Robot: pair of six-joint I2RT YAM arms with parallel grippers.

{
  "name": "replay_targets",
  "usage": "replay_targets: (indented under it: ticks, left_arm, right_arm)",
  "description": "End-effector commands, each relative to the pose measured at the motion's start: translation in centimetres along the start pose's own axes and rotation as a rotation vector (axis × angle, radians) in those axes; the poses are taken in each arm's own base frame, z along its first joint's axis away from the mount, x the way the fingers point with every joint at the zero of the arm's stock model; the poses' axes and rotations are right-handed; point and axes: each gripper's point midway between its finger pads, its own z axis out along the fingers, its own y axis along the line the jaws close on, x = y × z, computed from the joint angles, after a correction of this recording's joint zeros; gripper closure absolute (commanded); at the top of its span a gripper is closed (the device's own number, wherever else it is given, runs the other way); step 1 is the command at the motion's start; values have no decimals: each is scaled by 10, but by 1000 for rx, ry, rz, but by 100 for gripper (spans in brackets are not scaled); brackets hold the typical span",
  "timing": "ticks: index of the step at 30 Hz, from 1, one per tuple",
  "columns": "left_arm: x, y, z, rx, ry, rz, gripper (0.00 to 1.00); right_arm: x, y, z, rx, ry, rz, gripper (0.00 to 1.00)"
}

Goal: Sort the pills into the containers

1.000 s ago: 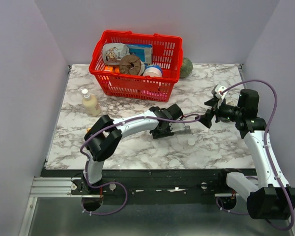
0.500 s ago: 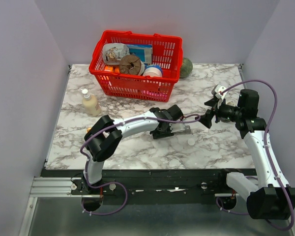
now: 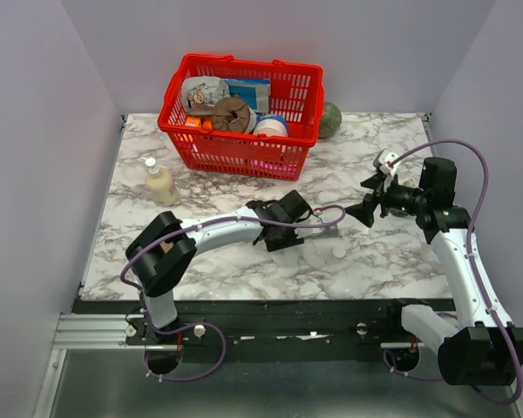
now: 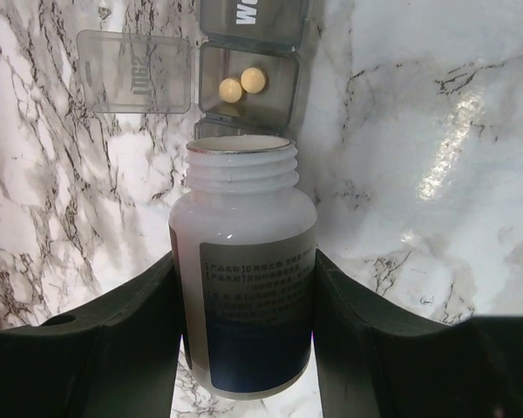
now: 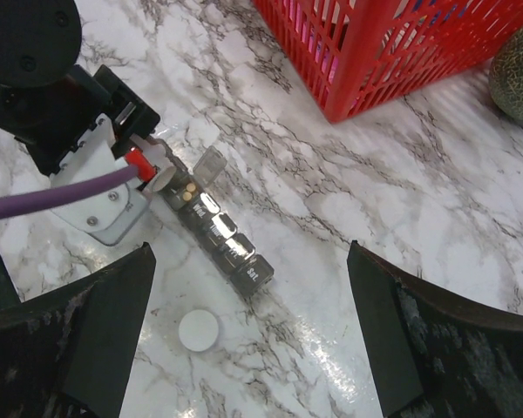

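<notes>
Left gripper [image 4: 247,270] grips an uncapped white bottle [image 4: 244,218], mouth just beside the containers [image 5: 225,239] on the worktop [image 3: 383,261]; 1 open compartment [image 4: 289,83] holds 2 pills [image 4: 254,80], the other lids [image 5: 246,261] look shut. Right gripper [image 3: 367,212] hangs wide open beyond the containers' far end. Most sorting apparently remains.

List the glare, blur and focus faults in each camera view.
Left wrist: a bright glare patch washes out the marble tabletop on the right; the print on the white plastic pill bottle is too soft to read. Right wrist: its dark fingers are blurred at the bottom corners, and the grey pill organiser strip glints. Top external: even light, no strong glare.
</notes>
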Motion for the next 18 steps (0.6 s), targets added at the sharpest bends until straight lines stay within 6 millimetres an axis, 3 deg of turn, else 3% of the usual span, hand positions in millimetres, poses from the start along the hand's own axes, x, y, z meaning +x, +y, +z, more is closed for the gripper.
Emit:
replay_targets:
  ticks: [1, 6, 7, 9, 10, 12, 13, 15, 16, 18]
  left_arm:
    - [-26, 9, -18, -38, -192, -70, 100]
    - [-49, 18, -45, -91, -420, -131, 100]
    - [-43, 9, -43, -62, -445, -135, 100]
    - [-62, 15, -69, -86, -611, -148, 100]
    - [-50, 9, -65, -80, -627, -156, 100]
    - [-72, 10, -103, -91, -842, -134, 100]
    - [-59, -1, -97, -82, -867, -132, 100]
    - [-76, -4, -144, -89, -1112, -97, 100]
    - [-62, -17, -138, -67, -1134, -94, 100]
    - [-67, -23, -169, -59, -1281, -92, 100]
  right_arm:
    - [-3, -2, -2, -5, -7, -10, 0]
    - [0, -1, 0, -18, -7, -20, 0]
    - [0, 1, 0, -27, -12, -37, 0]
    - [2, 5, 0, -49, -16, -59, 0]
    - [3, 10, 0, -75, -27, -111, 0]
    - [6, 18, -1, -109, -39, -154, 0]
    - [11, 25, 1, -145, -54, -208, 0]
    - [21, 37, -1, -194, -52, -239, 0]
    - [24, 42, -1, -226, -65, -338, 0]
    - [41, 61, -6, -307, -34, -345, 0]
